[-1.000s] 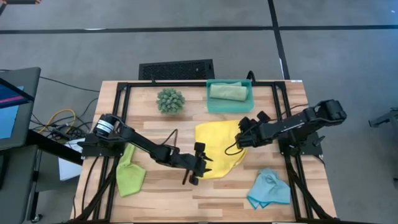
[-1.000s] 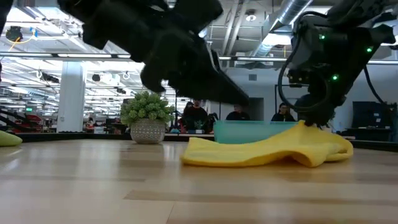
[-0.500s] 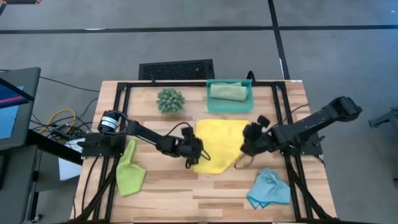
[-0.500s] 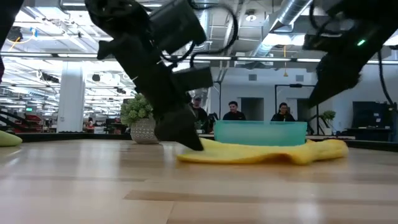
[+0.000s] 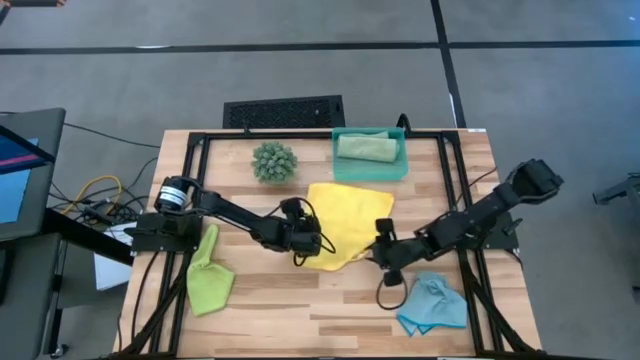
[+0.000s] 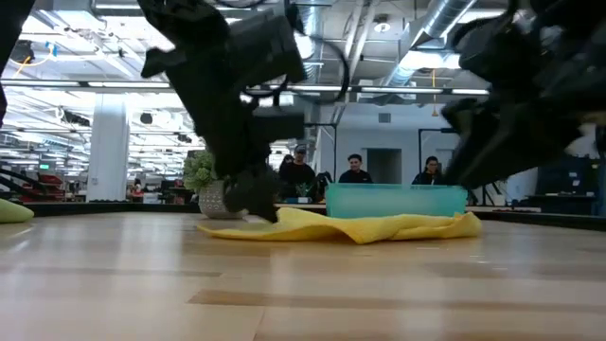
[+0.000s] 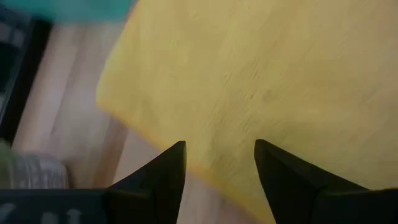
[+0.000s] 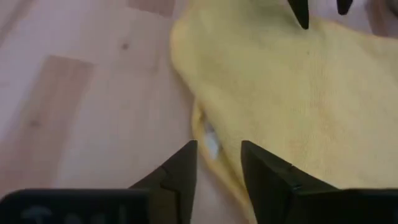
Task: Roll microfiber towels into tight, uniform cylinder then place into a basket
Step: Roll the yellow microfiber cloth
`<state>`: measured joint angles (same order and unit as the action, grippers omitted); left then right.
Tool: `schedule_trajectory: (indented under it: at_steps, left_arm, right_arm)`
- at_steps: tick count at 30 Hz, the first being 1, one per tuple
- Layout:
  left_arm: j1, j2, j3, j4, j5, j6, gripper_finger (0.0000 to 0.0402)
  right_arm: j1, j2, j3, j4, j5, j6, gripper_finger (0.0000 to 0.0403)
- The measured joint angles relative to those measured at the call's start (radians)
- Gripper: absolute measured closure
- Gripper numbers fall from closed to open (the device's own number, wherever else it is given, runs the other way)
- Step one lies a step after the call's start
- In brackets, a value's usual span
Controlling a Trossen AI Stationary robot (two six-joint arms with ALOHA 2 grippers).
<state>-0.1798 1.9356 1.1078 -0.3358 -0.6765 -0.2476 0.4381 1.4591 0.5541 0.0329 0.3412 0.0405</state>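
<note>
The yellow towel (image 5: 350, 215) lies spread flat on the wooden table in front of the teal basket (image 5: 397, 170). A rolled sage green towel (image 5: 366, 147) lies in the basket. My left gripper (image 5: 308, 252) stands open at the yellow towel's near left edge (image 7: 186, 155). My right gripper (image 5: 381, 256) is open at its near right edge, where a white tag (image 8: 210, 142) shows between the fingers. A lime green towel (image 5: 208, 275) lies crumpled at the left, a light blue towel (image 5: 432, 303) at the near right. My left gripper comes slanting down from the table's left, its open fingers (image 6: 254, 201) down at the yellow towel's near left edge (image 6: 275, 216), one on each side of the hem. The cloth lies flat on the table. My right gripper hangs over the near right edge; whether it touches the cloth I cannot tell.
A spiky green plant ball (image 5: 274, 161) stands at the far left of the basket, and a black slotted grille (image 5: 283, 111) lies beyond the table's far edge. A black frame (image 5: 195, 150) runs around the table. People sit in the room behind.
My right gripper has let go of the yellow towel's right corner, which dropped flat. It has opened, tilted to a slant and swung toward the near edge and left. My left gripper has turned and moved onto the towel's left edge. The towel has slid a little toward the table's left.
</note>
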Motion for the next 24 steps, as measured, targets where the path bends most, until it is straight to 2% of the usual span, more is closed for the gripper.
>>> schedule_trajectory:
  at_steps: [5,9,16,22,24]
  left_arm:
    - [-0.01,-0.007,0.002,0.064,-0.002,0.026,0.0217]
    - [0.004,-0.001,0.001,0.066,-0.002,0.026,0.0217]
    - [0.05,0.041,0.003,0.048,0.017,0.024,0.0217]
    - [0.067,0.058,0.006,-0.033,-0.035,-0.019,0.0217]
    - [0.067,0.058,0.004,-0.059,-0.062,-0.028,0.0217]
  right_arm:
    - [-0.029,0.115,0.037,-0.038,-0.001,-0.04,0.0302]
    - [-0.027,0.154,0.077,-0.091,-0.004,-0.041,0.0318]
    - [-0.019,0.163,0.112,-0.208,-0.038,0.031,0.0332]
    - [0.0,0.139,0.113,-0.304,-0.078,0.124,0.0332]
    - [0.01,0.107,0.112,-0.359,-0.129,0.184,0.0332]
